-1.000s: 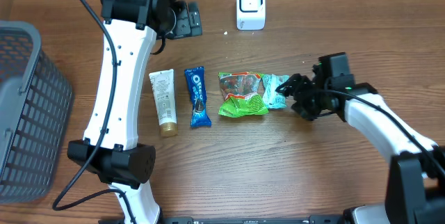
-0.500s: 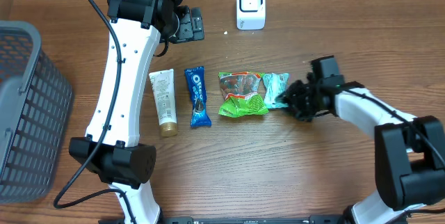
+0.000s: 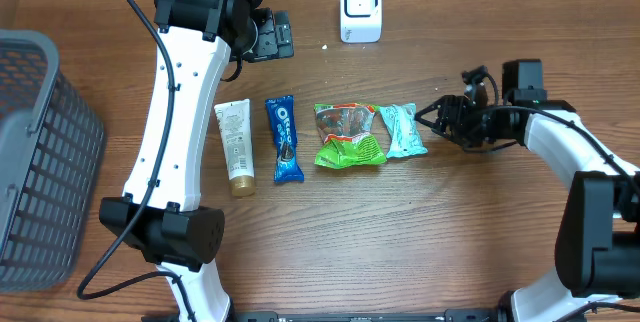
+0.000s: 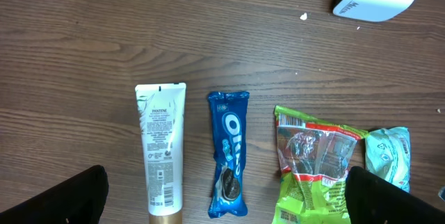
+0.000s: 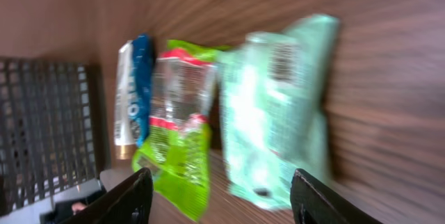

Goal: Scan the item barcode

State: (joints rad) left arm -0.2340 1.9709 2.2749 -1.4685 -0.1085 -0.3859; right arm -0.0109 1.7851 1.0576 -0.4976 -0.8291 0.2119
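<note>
Mint-green packet (image 3: 404, 130) lies flat on the wooden table (image 3: 450, 242), right of centre in the overhead frame, its left edge against the green snack bag (image 3: 346, 134); further left we see a blue cookie pack (image 3: 284, 139) and a white tube (image 3: 236, 147); the right gripper (image 3: 447, 122) sits just right of the packet, fingers spread, pinching nothing; the left gripper (image 3: 268, 34) hangs toward the upper left, spread wide and empty; we find the white scanner (image 3: 360, 8) at top centre.
</note>
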